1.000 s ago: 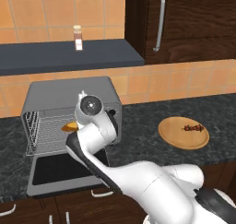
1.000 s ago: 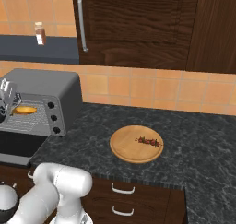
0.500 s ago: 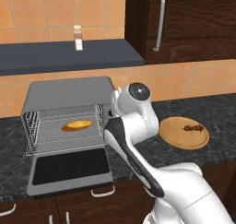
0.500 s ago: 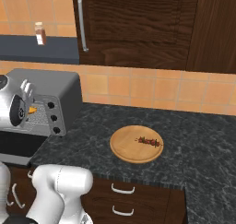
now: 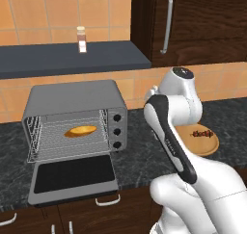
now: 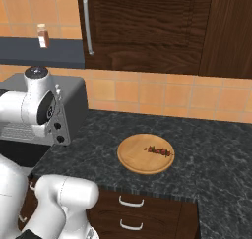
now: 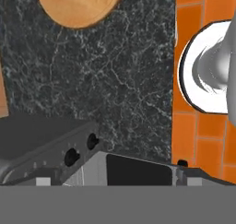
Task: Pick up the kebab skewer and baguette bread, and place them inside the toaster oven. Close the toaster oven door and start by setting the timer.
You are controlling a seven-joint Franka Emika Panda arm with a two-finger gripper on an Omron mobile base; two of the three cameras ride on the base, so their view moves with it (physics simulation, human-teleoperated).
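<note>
The toaster oven (image 5: 72, 103) stands at the counter's left with its door (image 5: 72, 174) dropped open. On its wire rack lies the golden baguette bread (image 5: 80, 131). The kebab skewer (image 5: 201, 133) (image 6: 158, 150) rests on a round wooden board (image 6: 142, 157) to the right. My gripper (image 7: 114, 179) is open and holds nothing. It hangs above the counter between the oven's knob panel (image 7: 78, 149) and the board (image 7: 78, 4). My arm (image 5: 169, 127) rises between oven and board.
A small bottle (image 5: 82, 39) stands on the dark shelf above the oven. Dark cabinet doors with a long handle (image 5: 166, 23) hang over the counter. Drawers (image 6: 133, 203) sit below the speckled counter's front edge.
My arm has swung from the oven's mouth to the right, toward the board. The baguette stays on the rack. The jaws have remained open.
</note>
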